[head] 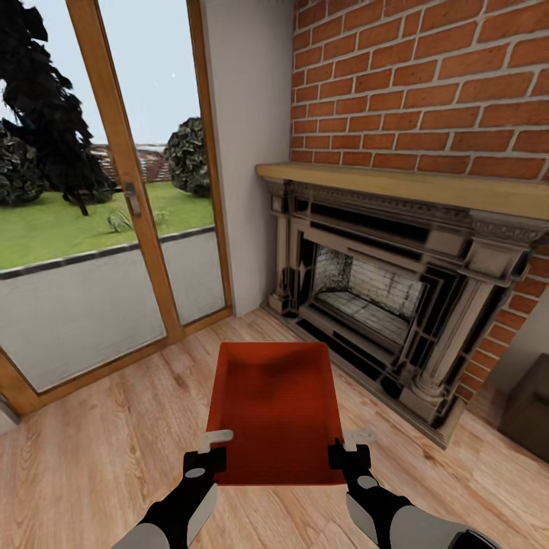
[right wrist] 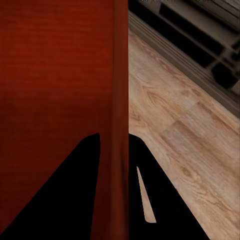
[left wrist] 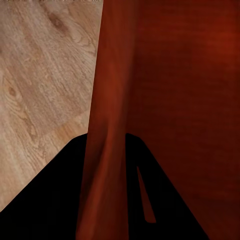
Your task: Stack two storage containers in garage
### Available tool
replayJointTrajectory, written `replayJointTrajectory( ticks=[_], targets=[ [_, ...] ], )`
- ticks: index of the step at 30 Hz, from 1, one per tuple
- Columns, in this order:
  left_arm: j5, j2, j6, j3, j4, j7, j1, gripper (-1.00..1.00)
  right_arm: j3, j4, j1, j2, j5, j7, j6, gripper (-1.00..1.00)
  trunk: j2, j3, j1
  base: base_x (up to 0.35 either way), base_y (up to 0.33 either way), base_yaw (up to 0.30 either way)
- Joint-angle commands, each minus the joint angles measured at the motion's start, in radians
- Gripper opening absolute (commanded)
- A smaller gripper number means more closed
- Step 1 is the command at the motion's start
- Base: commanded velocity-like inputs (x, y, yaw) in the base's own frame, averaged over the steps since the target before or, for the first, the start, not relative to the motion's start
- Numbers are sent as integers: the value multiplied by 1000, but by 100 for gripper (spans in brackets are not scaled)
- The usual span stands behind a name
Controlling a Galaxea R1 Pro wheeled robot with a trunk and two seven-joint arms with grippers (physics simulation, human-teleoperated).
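I am holding 1 storage container (head: pixel 274 408) above the wood floor (head: pixel 114 442), in front of the fireplace (head: pixel 381 305). My left gripper (head: pixel 216 442) and right gripper (head: pixel 349 444) are pinching its 2 long walls near the near end. It looks light, stiff and thin-walled, probably slippery. Its long axis is pointing away from me.

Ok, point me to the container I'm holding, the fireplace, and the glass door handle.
storage container (head: pixel 274 412): head view, middle of its ribbed bottom.
fireplace (head: pixel 370 293): head view, pale back wall inside the firebox.
door handle (head: pixel 133 200): head view, on the grey lever on the wooden door frame.
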Motion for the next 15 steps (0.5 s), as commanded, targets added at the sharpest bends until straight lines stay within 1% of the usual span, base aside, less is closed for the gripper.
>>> replayJointTrajectory(
  ticks=[1, 15],
  targets=[
    [8, 0, 1, -5, -2, 7, -1, -100, 13, 4, -1, 0, -29, -2, -10, -100, -1, 0, 0, 0, 0, 0],
    [8, 0, 1, -5, -2, 7, -1, -100, 13, 5, -1, 0, -28, -2, -10, -100, -1, 23, 0, 0, 0, 0]
  ],
)
